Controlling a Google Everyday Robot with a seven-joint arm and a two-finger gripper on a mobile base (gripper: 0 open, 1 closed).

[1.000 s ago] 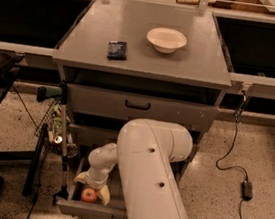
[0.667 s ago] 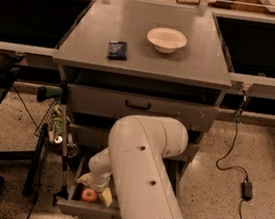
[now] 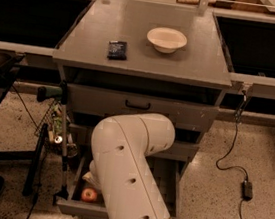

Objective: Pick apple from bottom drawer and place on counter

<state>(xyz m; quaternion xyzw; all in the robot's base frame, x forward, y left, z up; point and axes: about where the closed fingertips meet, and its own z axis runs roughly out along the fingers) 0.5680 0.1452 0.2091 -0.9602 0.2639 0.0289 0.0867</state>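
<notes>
The apple (image 3: 89, 194), small and red-orange, lies in the front left corner of the open bottom drawer (image 3: 179, 191). My white arm (image 3: 128, 181) reaches down from the front and covers most of the drawer. The gripper (image 3: 88, 178) is down inside the drawer just behind and above the apple, and the arm hides most of it. The grey counter (image 3: 144, 57) tops the cabinet above. The two upper drawers stand slightly open.
A cream bowl (image 3: 167, 39) and a small dark packet (image 3: 117, 49) sit on the counter. Dark recessed bins (image 3: 33, 17) flank it. A black stand with a wire basket (image 3: 54, 126) is left of the drawers. A cable and adapter (image 3: 247, 189) lie on the floor to the right.
My arm has swung left and lower over the bottom drawer, covering more of its left side. The apple has stayed in the same spot.
</notes>
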